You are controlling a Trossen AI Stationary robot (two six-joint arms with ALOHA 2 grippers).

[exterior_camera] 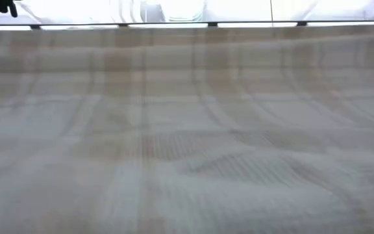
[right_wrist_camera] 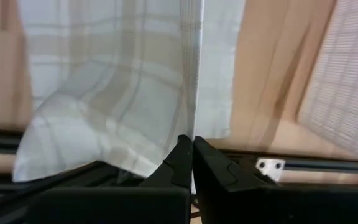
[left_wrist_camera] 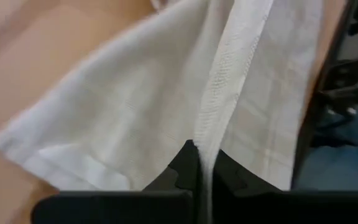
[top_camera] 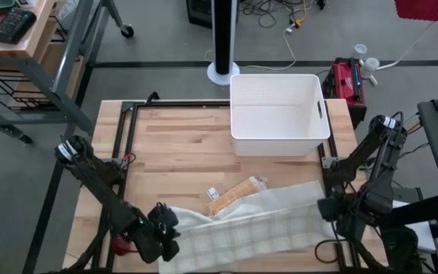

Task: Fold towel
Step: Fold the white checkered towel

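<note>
**A:** So what's the risk here? Both claws look clamped on the towel. The left claw has a hem pinched dead between its fingers, and the right claw is clenched on an edge the same way.

**B:** Yeah, both are grasping cloth. My guess at the weak spot is how thin those pinches are. It's only a sliver of hem in each, so if the arms pull apart too hard, one corner could slip out and the fold goes lopsided. The other worry is the towel lying close to the near edge of the surface. From the right wrist view, some cloth droops over the frame rail just under that claw, so it could snag there when lifted.

**A:** And that tan strip bunched up near the middle?

**B:** That's a separate item beside the towel, well ahead of both claws, toward the bin.

**A:** Where's the towel sitting overall?

**B:** It's stretched between the two claws along the near side, with the left one at one end and the right one at the other. The low view is just filled with cloth, so no help there.
</note>
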